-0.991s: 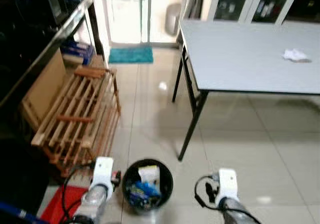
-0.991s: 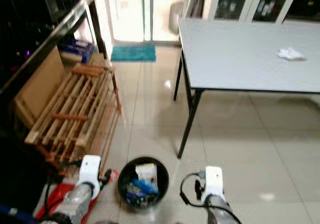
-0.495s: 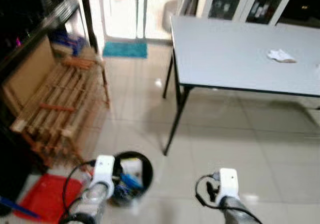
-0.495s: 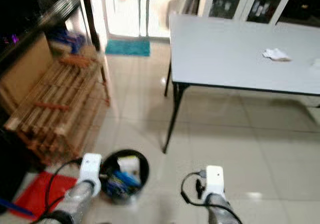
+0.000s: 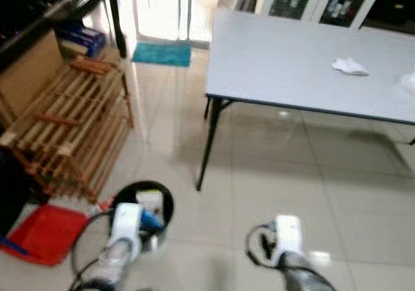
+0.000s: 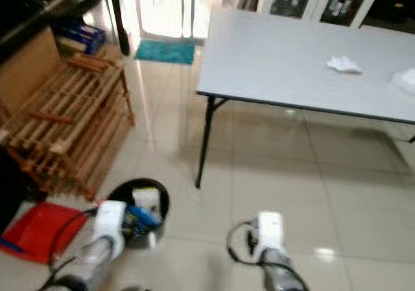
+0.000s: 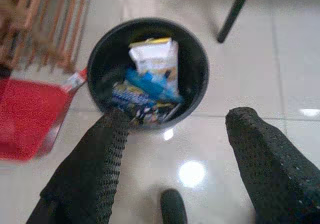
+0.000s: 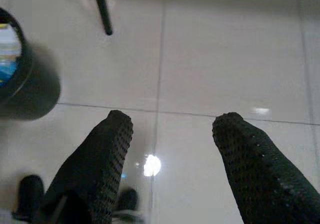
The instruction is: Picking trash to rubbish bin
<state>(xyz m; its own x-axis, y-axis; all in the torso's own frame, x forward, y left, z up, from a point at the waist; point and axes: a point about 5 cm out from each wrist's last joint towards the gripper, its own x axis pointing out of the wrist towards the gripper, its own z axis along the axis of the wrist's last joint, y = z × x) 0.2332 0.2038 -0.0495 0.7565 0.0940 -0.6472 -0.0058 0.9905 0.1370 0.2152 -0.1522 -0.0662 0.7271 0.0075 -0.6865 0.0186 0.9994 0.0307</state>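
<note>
Left eye view has swung rightward: the grey table [image 5: 305, 64] now shows two crumpled tissues [image 5: 349, 65], well beyond the rubbish bin [image 7: 148, 74]. Left gripper [image 7: 177, 129] and right gripper [image 8: 172, 126] hang spread and empty; fetching comes next.

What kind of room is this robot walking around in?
Probably a home's entry or utility room: a wooden slatted rack, a grey folding table and a teal doormat by a bright glass door.
</note>
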